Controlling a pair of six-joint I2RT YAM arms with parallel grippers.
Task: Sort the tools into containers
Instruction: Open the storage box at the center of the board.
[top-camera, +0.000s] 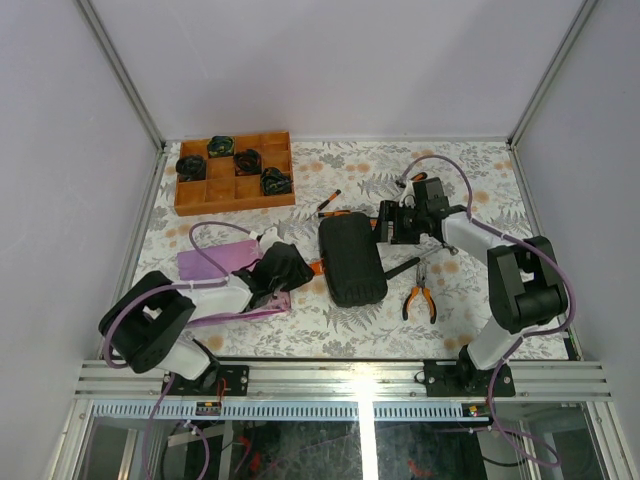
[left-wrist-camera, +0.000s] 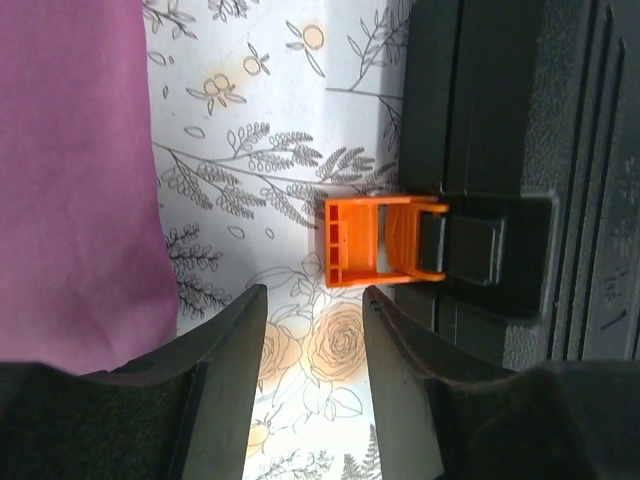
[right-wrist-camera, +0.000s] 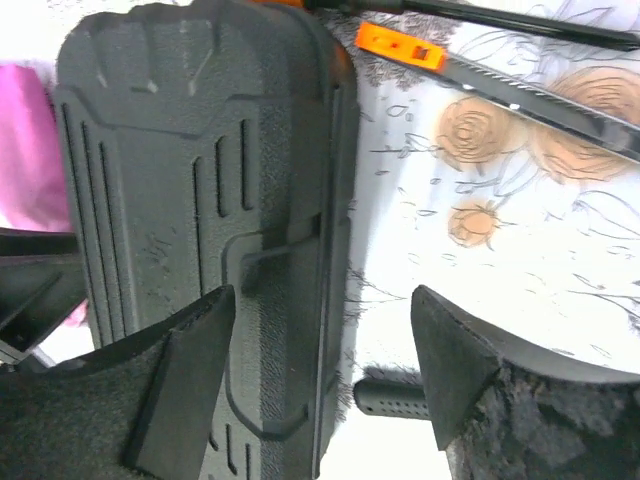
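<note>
None of the sorting is done yet, as far as I can see. The black case (top-camera: 352, 260) lies shut in the middle of the worktop (top-camera: 470, 170), and every tool I can make out is outside it. The orange-handled pliers (top-camera: 420, 297) lie just to its right. A black handle (top-camera: 401, 268) lies by its right edge; it may be the hammer's, though the view is too poor to be sure. A screwdriver (top-camera: 331, 200) lies near the far end. The wooden tray (top-camera: 235, 172) in the far left corner holds dark things that are not part of this job.

My left fingers (left-wrist-camera: 225, 380) stand apart with nothing between them, lined up just short of the orange latch (left-wrist-camera: 375, 240), which juts out from the case's left side. A purple cloth (left-wrist-camera: 70, 170) lies beside them. My right fingers (right-wrist-camera: 185, 390) are spread wide at the case's other long edge, one over the lid and one over the worktop, gripping nothing.

I judge this to be the opening step. The latch must be freed and the lid lifted before any tool can go in. After that, the pliers, the screwdriver and the rest each need carrying to a slot, so nearly all the work is left.
</note>
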